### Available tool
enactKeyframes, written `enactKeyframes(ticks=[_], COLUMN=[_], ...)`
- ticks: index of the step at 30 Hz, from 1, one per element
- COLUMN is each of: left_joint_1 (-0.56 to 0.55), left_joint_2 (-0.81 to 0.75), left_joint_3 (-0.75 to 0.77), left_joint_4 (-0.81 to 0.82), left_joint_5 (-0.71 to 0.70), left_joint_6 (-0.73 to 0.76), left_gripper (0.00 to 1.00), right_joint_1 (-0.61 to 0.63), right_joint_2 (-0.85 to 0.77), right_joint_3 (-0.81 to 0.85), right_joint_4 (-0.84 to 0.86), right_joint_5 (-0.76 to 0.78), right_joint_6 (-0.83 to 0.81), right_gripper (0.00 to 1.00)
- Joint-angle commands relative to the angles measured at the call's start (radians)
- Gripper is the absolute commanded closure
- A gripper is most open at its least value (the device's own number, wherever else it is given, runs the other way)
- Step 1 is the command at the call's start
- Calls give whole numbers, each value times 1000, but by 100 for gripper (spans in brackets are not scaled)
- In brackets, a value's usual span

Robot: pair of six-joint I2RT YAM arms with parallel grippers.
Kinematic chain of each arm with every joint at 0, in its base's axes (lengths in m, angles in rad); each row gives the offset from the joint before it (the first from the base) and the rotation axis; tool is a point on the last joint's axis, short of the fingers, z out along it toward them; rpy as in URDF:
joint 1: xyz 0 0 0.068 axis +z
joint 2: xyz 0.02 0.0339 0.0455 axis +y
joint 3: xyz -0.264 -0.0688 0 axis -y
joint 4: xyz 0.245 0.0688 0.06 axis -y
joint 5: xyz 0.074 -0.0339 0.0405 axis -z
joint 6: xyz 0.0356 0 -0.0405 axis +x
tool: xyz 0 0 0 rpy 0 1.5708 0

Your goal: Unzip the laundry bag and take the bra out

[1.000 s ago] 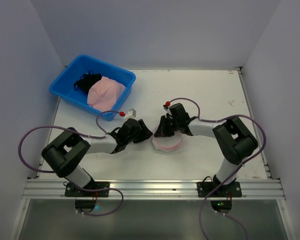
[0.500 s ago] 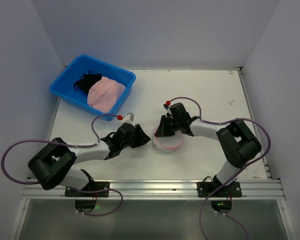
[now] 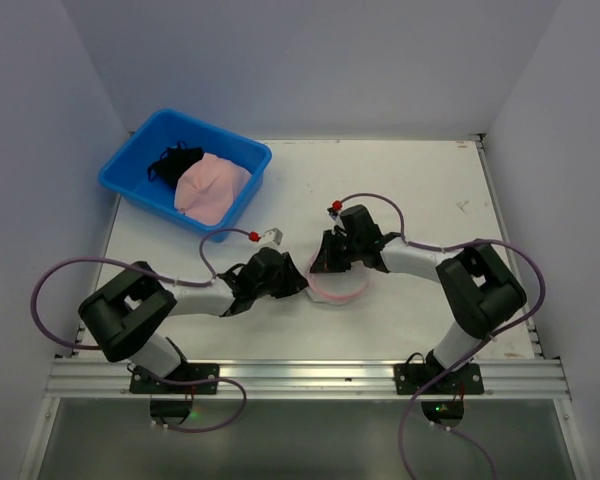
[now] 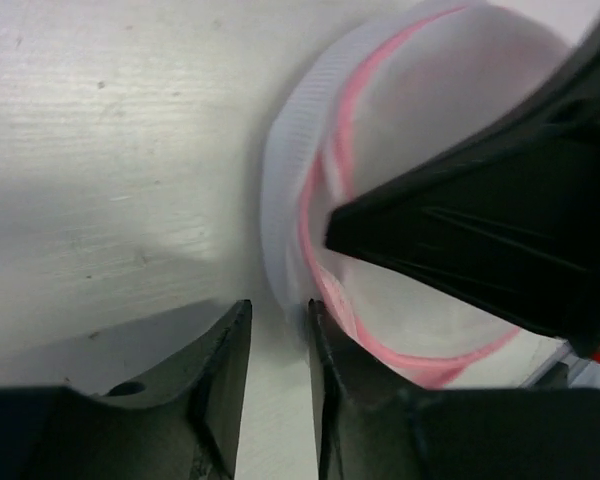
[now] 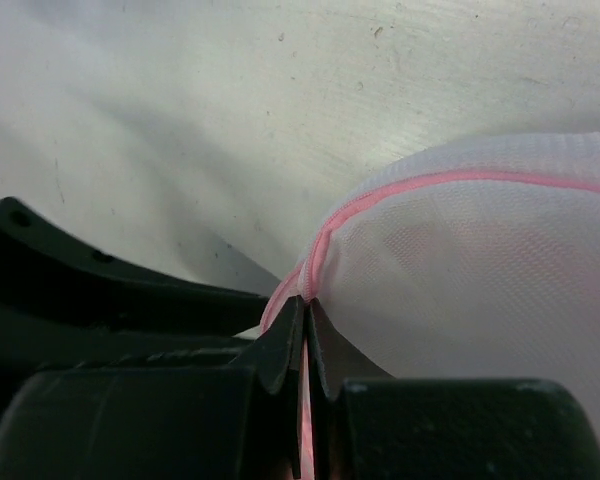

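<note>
The laundry bag (image 3: 342,288), a small white mesh pouch with a pink zip, lies on the table between my two grippers. My left gripper (image 3: 298,285) is at its left edge. In the left wrist view the jaws (image 4: 278,305) stand close together on the pouch's white rim (image 4: 280,230). My right gripper (image 3: 323,265) is at the pouch's far left side, shut on the pink zip (image 5: 315,265). The mesh dome (image 5: 480,290) bulges to its right. The bra does not show plainly; I see only a faint pink tint through the mesh.
A blue tub (image 3: 130,165) stands at the back left with a pale pink garment (image 3: 212,187) and a black one (image 3: 172,163) in it. The right gripper's black body (image 4: 480,240) fills the right of the left wrist view. White walls close in the table (image 3: 410,180).
My left gripper drew back to the left from the pouch, then came back to its left edge. The right gripper stayed on the zip. The pouch stretched slightly flatter.
</note>
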Motion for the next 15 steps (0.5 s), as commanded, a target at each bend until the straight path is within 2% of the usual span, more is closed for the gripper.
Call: enactKeyframes(ticks=[1, 5, 15], left_joint_1=[-4, -4, -4], left_joint_2=[80, 142, 161], left_joint_3=[5, 17, 63], left_joint_4=[7, 1, 4], left_joint_5=[-38, -32, -27], left_joint_6=[1, -9, -16], left_gripper=[69, 78, 82], right_joint_1=[4, 2, 4], right_joint_2=[-68, -102, -177], right_joint_3=[22, 20, 22], right_joint_4=[-37, -60, -55], right_joint_5=[32, 41, -72], right_joint_6=[-27, -40, -8], right_gripper=[100, 100, 100])
